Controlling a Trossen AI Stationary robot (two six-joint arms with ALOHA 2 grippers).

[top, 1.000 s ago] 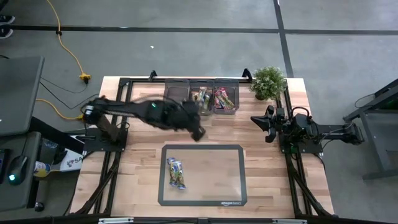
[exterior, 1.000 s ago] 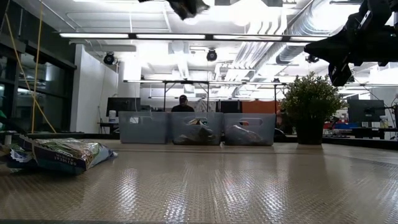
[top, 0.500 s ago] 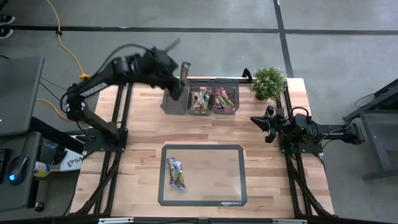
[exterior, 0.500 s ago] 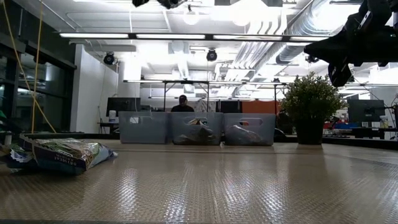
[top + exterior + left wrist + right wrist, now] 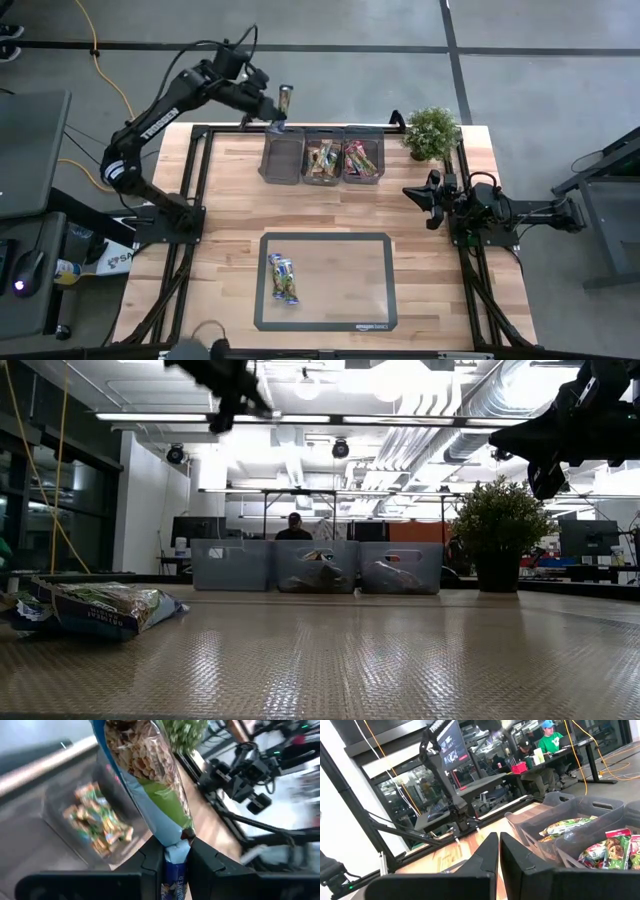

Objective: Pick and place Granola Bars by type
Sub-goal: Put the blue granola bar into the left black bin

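Jaws on the left gripper [image 5: 172, 862] are pinching the end of a blue granola bar [image 5: 284, 101], held up high over the far edge of the leftmost bin [image 5: 282, 158]. Right gripper [image 5: 424, 194] just hangs by the plant [image 5: 432, 131] with its jaws pressed together. Two more bars [image 5: 283, 277] lie on the mat [image 5: 325, 322] on the wooden surface [image 5: 230, 200], others sit in the other two bins [image 5: 343, 160].

Open-plan lab/office: exposed ceiling ducts [image 5: 520, 400], desks w/ monitors [image 5: 451, 742], concrete floor [image 5: 330, 25].
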